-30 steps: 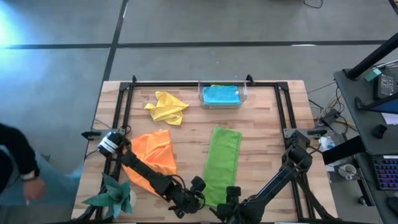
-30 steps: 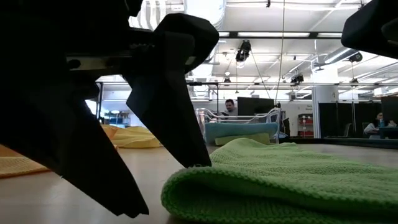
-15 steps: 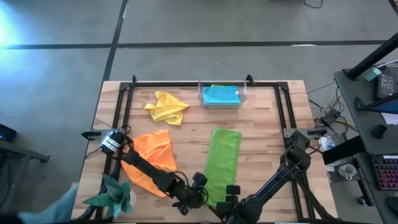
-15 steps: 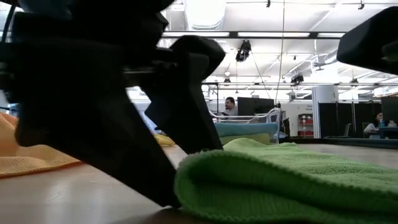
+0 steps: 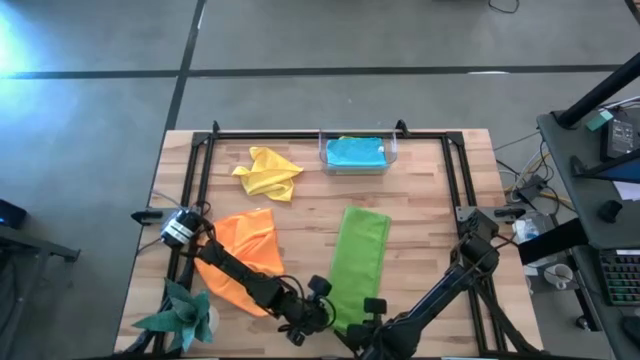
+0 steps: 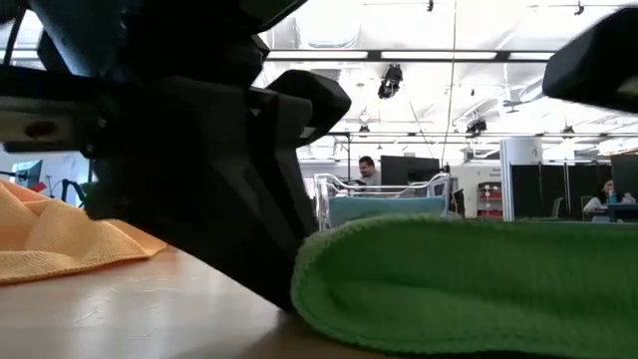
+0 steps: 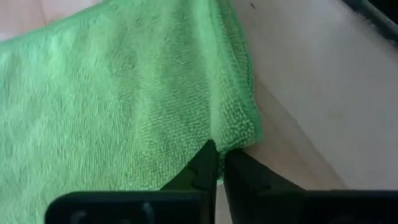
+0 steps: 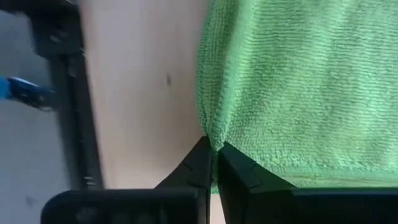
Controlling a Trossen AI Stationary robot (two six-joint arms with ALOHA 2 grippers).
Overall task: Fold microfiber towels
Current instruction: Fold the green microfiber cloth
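High view: the lime green towel [image 5: 360,262] lies folded into a long strip, its long axis running from the table's near edge toward the clear bin [image 5: 357,155] at the far rail, tilted slightly so the far end leans right; the near short end sits between the two grippers, well short of the bin; bare wood lies open between the strip's far end and the bin, and along the strip's right flank out to the black frame rail [image 5: 466,190]; on its left flank the orange towel [image 5: 250,250] lies spread and near, and the crumpled yellow towel [image 5: 268,172] sits just left of the bin; the blue towel [image 5: 355,152] rests folded inside the bin; a teal spiky ornament [image 5: 185,310] sits at the near left corner, far from the bin. The left gripper [image 7: 217,168] is clenched on the strip's near left corner, its fingers pinched together with the hem between them; the right gripper [image 8: 212,163] is likewise pinched onto the near right corner. A second ago both grippers stood wide beside that end; now they have closed on it, and in the low view the near fold has bulged up higher.
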